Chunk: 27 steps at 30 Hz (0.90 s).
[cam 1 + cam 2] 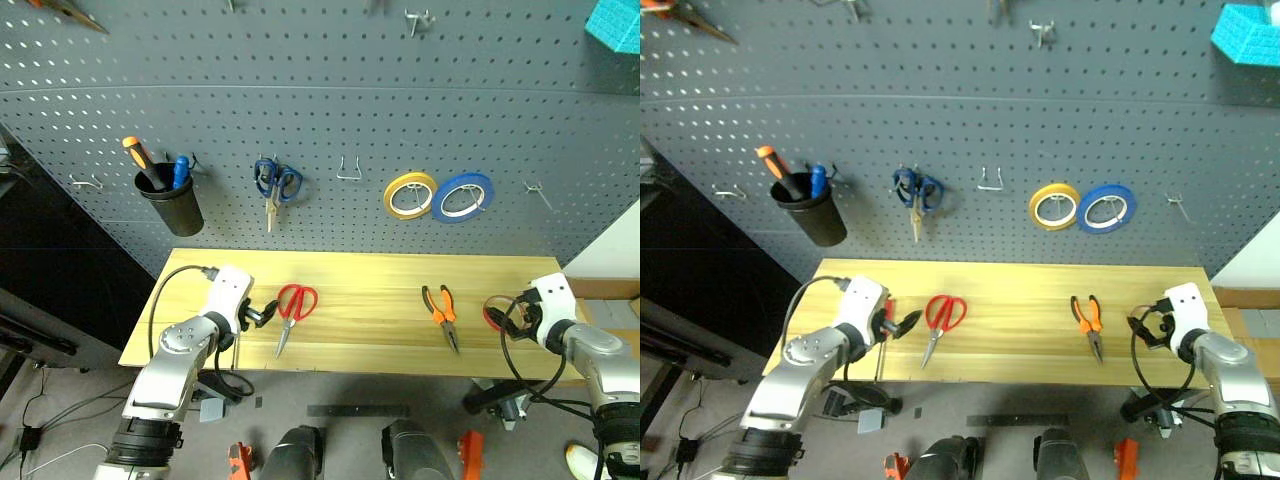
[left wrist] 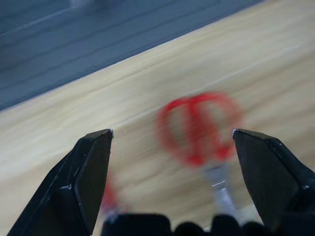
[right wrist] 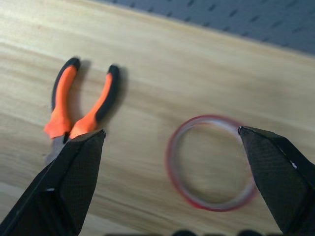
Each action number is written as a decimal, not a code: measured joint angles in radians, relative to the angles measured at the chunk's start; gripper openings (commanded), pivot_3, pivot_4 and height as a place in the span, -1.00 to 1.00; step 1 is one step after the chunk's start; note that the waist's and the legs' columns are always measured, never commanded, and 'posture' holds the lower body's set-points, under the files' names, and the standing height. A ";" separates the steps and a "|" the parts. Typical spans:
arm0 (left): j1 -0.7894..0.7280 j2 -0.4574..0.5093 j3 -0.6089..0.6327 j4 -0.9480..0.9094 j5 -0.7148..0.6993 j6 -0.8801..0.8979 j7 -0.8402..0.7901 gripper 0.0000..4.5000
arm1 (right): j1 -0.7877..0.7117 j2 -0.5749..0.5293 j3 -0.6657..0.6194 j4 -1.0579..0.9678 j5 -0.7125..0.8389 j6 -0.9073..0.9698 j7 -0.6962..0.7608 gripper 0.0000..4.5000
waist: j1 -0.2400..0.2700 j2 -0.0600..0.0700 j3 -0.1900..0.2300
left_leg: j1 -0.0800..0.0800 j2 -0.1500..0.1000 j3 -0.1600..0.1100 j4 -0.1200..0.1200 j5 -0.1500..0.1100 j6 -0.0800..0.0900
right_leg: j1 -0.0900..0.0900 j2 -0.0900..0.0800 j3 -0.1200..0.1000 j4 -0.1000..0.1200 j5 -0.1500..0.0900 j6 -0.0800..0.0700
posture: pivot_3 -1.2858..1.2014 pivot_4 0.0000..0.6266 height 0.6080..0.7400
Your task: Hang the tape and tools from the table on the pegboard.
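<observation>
Left gripper: jaws spread wide, holding nothing; it hangs over the left end of the tabletop, pointing toward the red scissors. In the left wrist view the scissor handles sit between the two fingers, touching neither.
Right gripper: jaws fully parted and empty; it hangs over the right end of the tabletop, above the tape. In the right wrist view the ring lies between the fingers, apart from both.
Tape: thin red ring, flat on the tabletop near its right end, just beside the right gripper in the head views.
Red scissors: flat on the tabletop left of centre, handles toward the pegboard, blades toward the front edge, just right of the left gripper.
Pliers: orange-and-black handles, flat on the tabletop right of centre, handles toward the pegboard, nose toward the front edge, between the scissors and the tape, nearer the tape.
Tabletop: light wooden planks, set against the pegboard.
Pegboard: dark grey, with hooks; none of the tabletop items hangs on it.
On the pegboard: a black cup with an orange-handled tool, blue scissors, a bare hook, a yellow roll and a blue roll side by side.
</observation>
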 measured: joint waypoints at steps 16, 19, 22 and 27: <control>-0.285 -0.015 -0.282 -0.011 0.002 -0.102 -0.338 0.88 | -0.386 -0.012 0.169 0.550 -0.155 0.012 0.079 0.82 | -0.013 -0.013 0.085 | -0.008 0.000 0.011 0.002 -0.002 0.004 | -0.011 -0.001 0.005 0.001 0.002 0.002 | -0.05 0.04 1.00; -0.306 -0.017 -0.318 0.009 0.027 -0.156 -0.374 0.88 | -0.453 -0.026 0.198 0.648 -0.189 0.015 0.115 0.45 | -0.011 -0.016 0.088 | -0.009 0.000 0.010 0.003 -0.002 0.004 | -0.011 -0.001 0.004 0.000 0.002 0.002 | -0.04 0.02 1.00; -0.309 -0.018 -0.332 0.016 0.030 -0.166 -0.410 0.88 | -0.486 -0.035 0.231 0.702 -0.227 -0.002 0.151 -0.03 | -0.010 -0.017 0.088 | -0.009 0.000 0.009 0.003 -0.002 0.004 | -0.011 -0.001 0.003 0.000 0.002 0.002 | -0.04 -0.02 1.00; -0.316 -0.026 -0.351 0.015 0.024 -0.161 -0.468 0.88 | -0.503 -0.023 0.281 0.730 -0.278 -0.050 0.179 -0.83 | -0.010 -0.020 0.087 | -0.009 0.000 0.009 0.005 -0.002 0.004 | -0.010 -0.001 0.003 0.000 0.002 0.003 | -0.05 -0.07 1.00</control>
